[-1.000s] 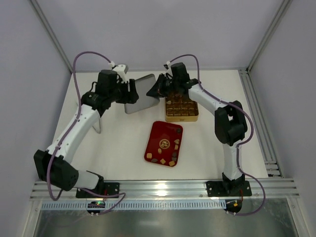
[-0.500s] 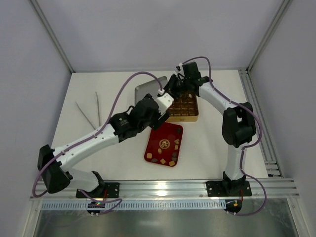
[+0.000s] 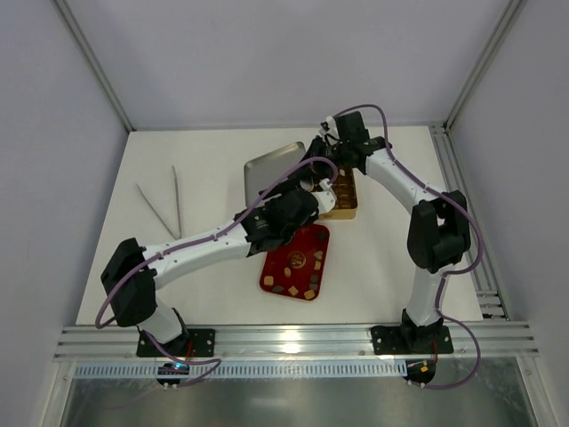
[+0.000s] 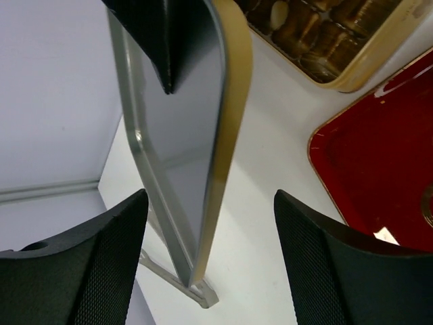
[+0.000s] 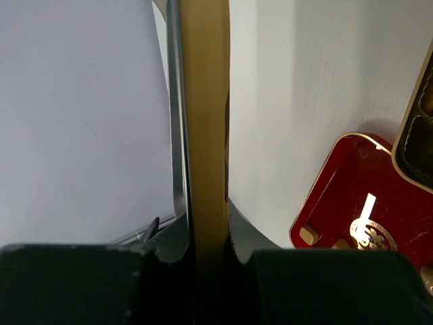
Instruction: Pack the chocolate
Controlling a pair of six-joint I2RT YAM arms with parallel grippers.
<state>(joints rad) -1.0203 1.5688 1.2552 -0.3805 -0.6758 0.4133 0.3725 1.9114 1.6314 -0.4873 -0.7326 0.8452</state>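
Mid-table [image 3: 204, 267], lid [image 4: 183, 135] is held up off the table, tilted, just left of gold tin [image 4: 358, 68]. Right gripper [image 5: 206, 250] is clamped tight on lid's gold rim. Left gripper [image 4: 210, 203] is spread wide, one finger on each side of the lid's lower edge, clear gap both sides, gripping nothing. Chocolate [image 5: 308, 235]: several tan and dark pieces are scattered on red tray [image 4: 379, 156], near side of tin. More pieces sit in the tin's grid cells, including one cream round. Tray lies just beside tin and lid.
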